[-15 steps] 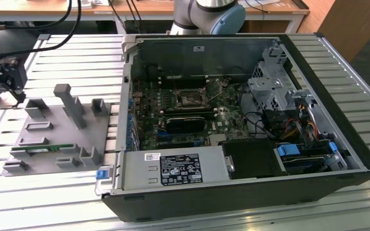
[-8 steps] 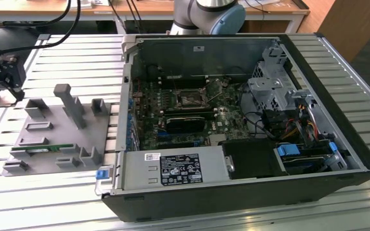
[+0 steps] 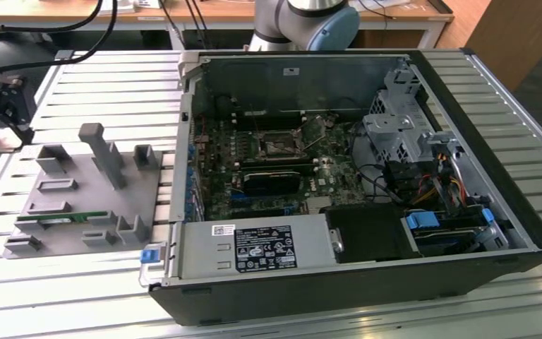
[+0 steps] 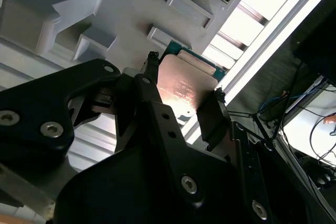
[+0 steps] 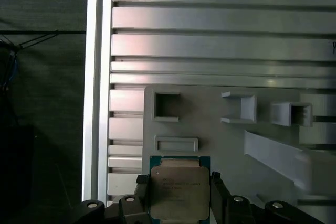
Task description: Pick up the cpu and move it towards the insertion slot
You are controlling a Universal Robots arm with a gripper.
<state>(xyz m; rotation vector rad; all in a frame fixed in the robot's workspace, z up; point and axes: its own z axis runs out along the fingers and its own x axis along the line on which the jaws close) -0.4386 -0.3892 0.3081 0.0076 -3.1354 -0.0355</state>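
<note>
Gripping cpu point(image 5: 177, 192): gripper point(image 4: 186, 77) clamped on its edges, probably off tray point(image 5: 223, 150); slot point(image 3: 278, 145) at tray's 3 o'clock, exterior view; carry level.

The open computer case point(image 3: 346, 176) and the grey holder block point(image 3: 82, 191) at the exterior view's left are seen from above at a slant, from some way off, on the slatted surface point(image 3: 101, 92). In the first wrist view the block and surface are faced squarely from close by, past the gripper point(image 5: 178, 182). In the second wrist view the gripper is seen from behind its body, very near and skewed. The block and the cpu point(image 5: 177, 195), clasped between the fingers, are shared by both wrist views.
</note>
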